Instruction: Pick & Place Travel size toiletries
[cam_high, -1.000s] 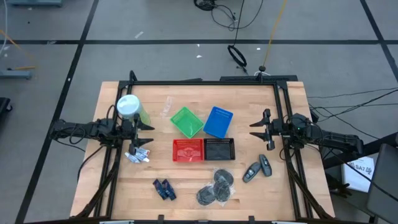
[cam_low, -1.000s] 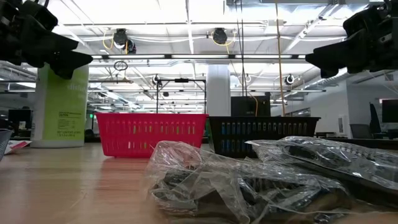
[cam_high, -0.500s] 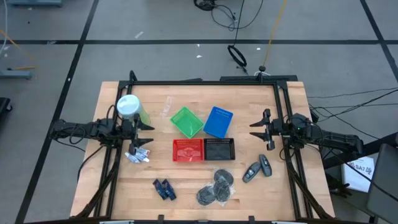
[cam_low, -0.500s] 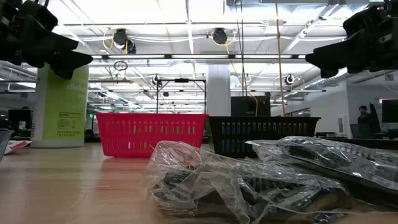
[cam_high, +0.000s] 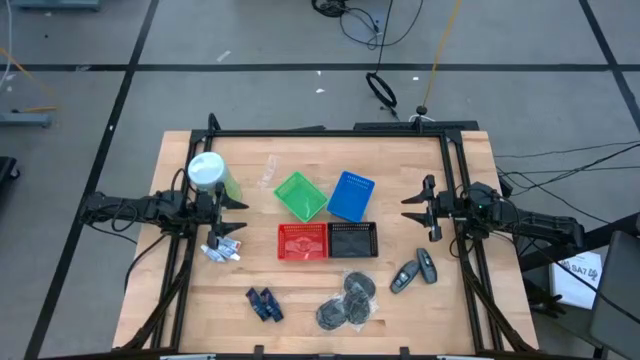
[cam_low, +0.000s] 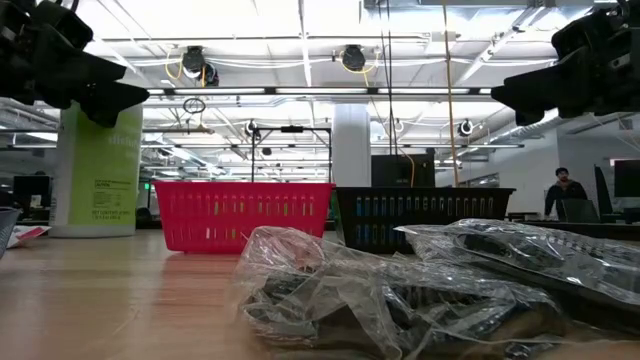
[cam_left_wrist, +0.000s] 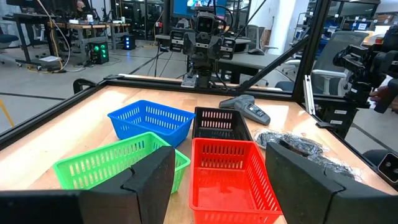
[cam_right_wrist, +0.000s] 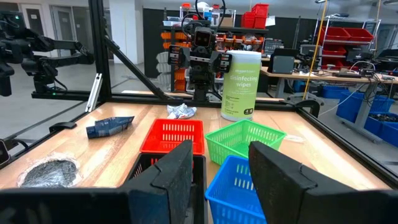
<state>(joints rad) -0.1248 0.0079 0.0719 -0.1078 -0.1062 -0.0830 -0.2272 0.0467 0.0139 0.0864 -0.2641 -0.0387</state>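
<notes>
The toiletries lie loose on the table. Whitish tubes (cam_high: 223, 249) lie near my left gripper (cam_high: 238, 216). Dark blue pieces (cam_high: 264, 304) sit near the front edge. Grey round packets (cam_high: 347, 301) in clear wrap lie at front centre, filling the low view (cam_low: 420, 290). Dark grey oblong pieces (cam_high: 414, 271) lie just in front of my right gripper (cam_high: 410, 210). Both grippers hover open above the table at its left and right sides, facing each other, holding nothing; the wrist views show open fingers (cam_left_wrist: 217, 180) (cam_right_wrist: 221, 171).
Four mesh baskets stand mid-table: green (cam_high: 300, 195), blue (cam_high: 350, 195), red (cam_high: 303, 241), black (cam_high: 353, 240). A green container with a white lid (cam_high: 211, 176) stands by the left arm. A clear wrapper (cam_high: 268, 170) lies behind the green basket. A person (cam_low: 563, 192) shows far off.
</notes>
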